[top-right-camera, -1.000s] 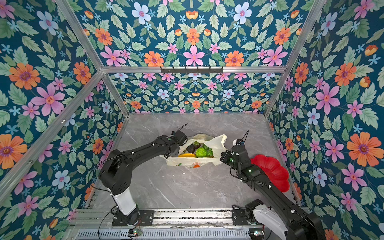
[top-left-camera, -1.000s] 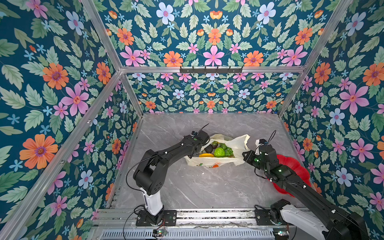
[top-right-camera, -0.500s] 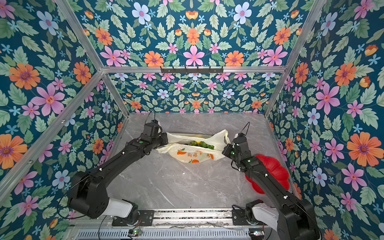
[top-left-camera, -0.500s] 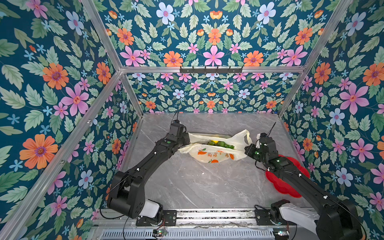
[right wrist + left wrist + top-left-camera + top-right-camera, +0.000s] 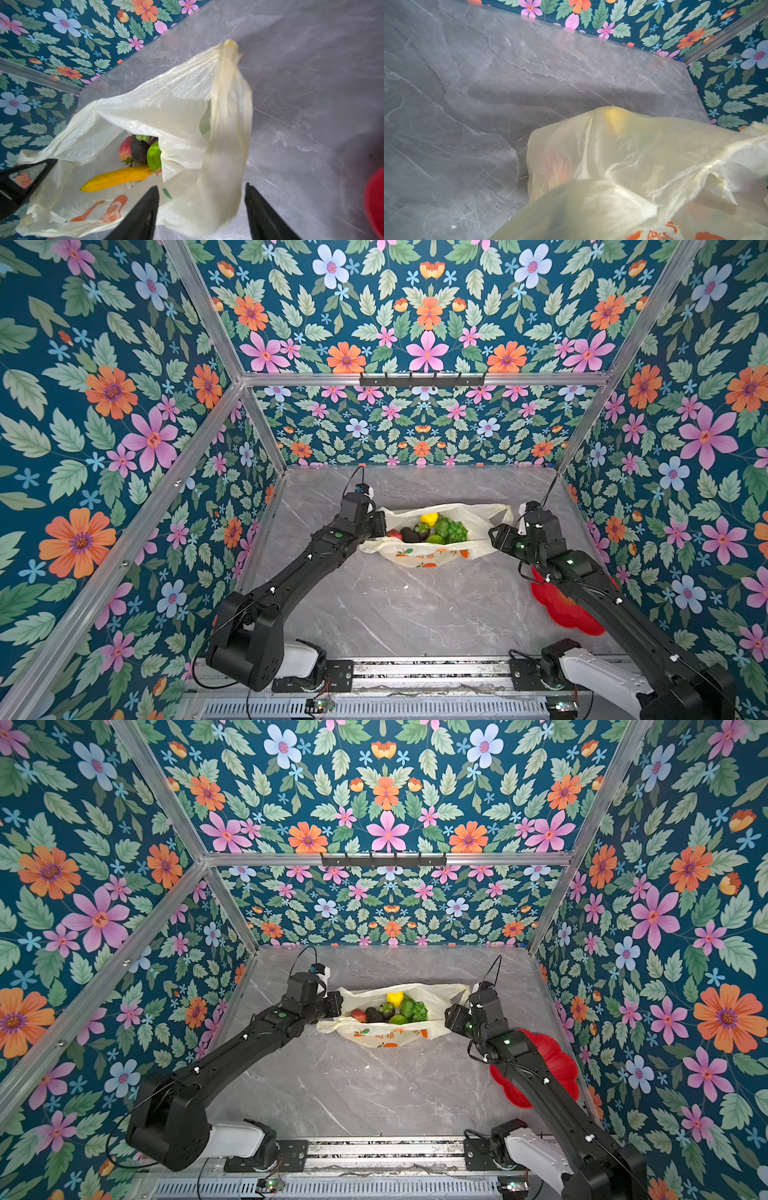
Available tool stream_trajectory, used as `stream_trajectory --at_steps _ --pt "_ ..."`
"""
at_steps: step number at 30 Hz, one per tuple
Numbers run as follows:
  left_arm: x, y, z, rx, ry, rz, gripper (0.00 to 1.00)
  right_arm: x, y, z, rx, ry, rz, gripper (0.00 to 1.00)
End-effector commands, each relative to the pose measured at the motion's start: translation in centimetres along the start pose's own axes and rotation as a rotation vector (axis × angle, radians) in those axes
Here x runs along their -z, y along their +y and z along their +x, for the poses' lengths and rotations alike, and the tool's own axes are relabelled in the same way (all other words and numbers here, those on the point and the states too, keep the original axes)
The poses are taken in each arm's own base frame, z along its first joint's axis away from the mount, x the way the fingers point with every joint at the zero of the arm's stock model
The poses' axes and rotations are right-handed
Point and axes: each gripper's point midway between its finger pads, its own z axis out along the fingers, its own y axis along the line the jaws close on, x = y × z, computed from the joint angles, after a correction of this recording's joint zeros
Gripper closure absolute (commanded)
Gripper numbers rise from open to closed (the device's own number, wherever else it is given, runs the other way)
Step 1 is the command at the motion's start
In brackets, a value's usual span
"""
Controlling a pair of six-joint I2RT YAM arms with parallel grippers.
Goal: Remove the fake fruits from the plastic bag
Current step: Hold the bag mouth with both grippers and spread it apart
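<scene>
- Counter (image 5: 395, 614): grey marble, bare in front of the bag. Nothing had been unloaded onto it yet.
- Plastic bag (image 5: 432, 553): lay on the far half of the counter between the two arms, mouth upward and gaping. All the fake fruits (image 5: 432, 529) sat inside it.
- Red flower-shaped plate (image 5: 569, 614): at the counter's right edge, partly under the right arm and well apart from the bag.
- Left claw (image 5: 380, 526): pressed together on the bag's left rim, holding that side up. Its wrist camera saw more grey counter than yellow film.
- Right claw (image 5: 201, 186): spread. The bag's right handle (image 5: 226, 124) stood between its fingers (image 5: 143, 212), loose and not pinched.
- Risk: with one side held only, the right wall could sag over the pile and hide the fruits.
- Risk: the handle lay directly in the right claw's path, so closing on a fruit could catch film as well and drag the whole bag.
- Contents, from the right wrist view: banana (image 5: 116, 178) along the near wall, with the avocado (image 5: 139, 151), a green fruit (image 5: 154, 156) and the strawberry (image 5: 125, 148) touching one another behind it.
- In both top views, the lemon (image 5: 429, 517) and grape bunch (image 5: 457, 531) lay toward the far wall.
- Risk: the glossy, rounded skins might squirt out of a hard pinch. The banana looked the easiest first pick.
</scene>
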Motion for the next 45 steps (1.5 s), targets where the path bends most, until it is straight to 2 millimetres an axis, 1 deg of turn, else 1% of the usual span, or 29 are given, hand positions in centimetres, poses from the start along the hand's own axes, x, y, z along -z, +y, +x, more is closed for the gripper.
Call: stream_trajectory --at_steps 1,2,4,6,8,10,13,16,20,24,25,26,28,29,30,31,32,33,34,36,37,38,41,42,43,45 --pt "0.3 -0.1 -1.0 -0.045 -0.055 -0.014 1.00 2.9 -2.2 -0.1 0.156 -0.002 0.168 0.12" --pt "0.3 -0.3 -0.9 -0.050 -0.056 -0.013 1.00 3.4 -1.7 -0.3 0.186 -0.009 0.164 0.09" --pt "0.3 -0.6 -1.0 -0.058 -0.065 -0.008 1.00 4.1 0.2 -0.9 0.257 -0.015 0.117 0.07" --pt "0.2 -0.9 -1.0 -0.063 -0.071 -0.003 1.00 4.0 1.8 -1.2 0.328 -0.008 0.097 0.06" --pt "0.3 -1.2 -1.2 -0.071 -0.080 -0.001 1.00 3.3 3.2 -1.3 0.409 0.002 0.105 0.06" --pt "0.3 -1.5 -1.2 -0.076 -0.082 0.003 1.00 2.0 4.5 -1.0 0.482 0.026 0.110 0.03" --pt "0.3 -1.5 -1.3 -0.072 -0.086 0.001 1.00 -0.1 5.7 -0.8 0.514 0.072 0.110 0.01" --pt "0.5 -1.6 -1.6 -0.069 -0.095 -0.002 1.00 -2.5 6.0 -1.0 0.553 0.087 0.149 0.01" --pt "0.4 -1.8 -1.5 -0.075 -0.087 0.005 1.00 -5.5 5.3 -1.3 0.593 0.110 0.254 0.01" --pt "0.4 -1.6 -1.2 -0.078 -0.075 0.002 1.00 -8.4 5.7 -0.7 0.610 0.156 0.271 0.01" --pt "0.3 -1.5 -1.2 -0.078 -0.078 -0.008 1.00 -9.3 5.6 -0.8 0.607 0.163 0.285 0.01" --pt "0.2 -0.9 -1.3 -0.072 -0.078 -0.040 1.00 -9.9 5.3 -0.8 0.601 0.172 0.305 0.01" --pt "-0.1 0.5 -1.2 -0.072 -0.055 -0.129 1.00 -12.1 4.4 -0.6 0.611 0.206 0.368 0.02" --pt "-0.2 1.1 -1.3 -0.072 -0.050 -0.160 1.00 -12.5 4.4 -0.8 0.621 0.196 0.382 0.04" --pt "-0.2 1.7 -1.5 -0.065 -0.053 -0.190 1.00 -13.1 4.4 -1.1 0.632 0.182 0.386 0.08" --pt "-0.1 2.5 -1.8 -0.042 -0.060 -0.212 1.00 -13.6 4.7 -1.4 0.631 0.170 0.377 0.17" --pt "-0.1 3.2 -2.2 -0.013 -0.071 -0.216 1.00 -13.9 5.0 -1.9 0.615 0.157 0.357 0.30" --pt "0.0 3.8 -2.8 0.028 -0.087 -0.205 1.00 -14.1 5.3 -2.3 0.579 0.153 0.323 0.51" --pt "0.1 4.2 -3.2 0.067 -0.099 -0.175 1.00 -14.2 5.6 -2.9 0.525 0.151 0.286 0.66" --pt "0.2 4.4 -4.3 0.100 -0.138 -0.129 1.00 -14.0 5.2 -4.3 0.393 0.159 0.244 0.97" --pt "0.3 4.4 -4.9 0.100 -0.158 -0.127 1.00 -13.9 5.2 -4.9 0.332 0.163 0.214 1.00" --pt "0.4 4.5 -5.6 0.099 -0.174 -0.133 1.00 -13.7 5.7 -5.5 0.297 0.152 0.178 1.00" --pt "0.7 4.0 -7.9 0.087 -0.228 -0.110 1.00 -13.0 8.3 -6.2 0.277 0.131 0.059 1.00" --pt "0.9 3.4 -8.7 0.081 -0.246 -0.086 1.00 -12.6 9.1 -6.5 0.254 0.128 0.025 1.00" --pt "1.0 2.9 -9.3 0.071 -0.262 -0.065 1.00 -12.2 9.6 -6.6 0.234 0.121 0.001 1.00" --pt "1.4 2.4 -10.0 0.060 -0.297 -0.039 1.00 -11.5 9.8 -6.7 0.196 0.104 -0.024 1.00"
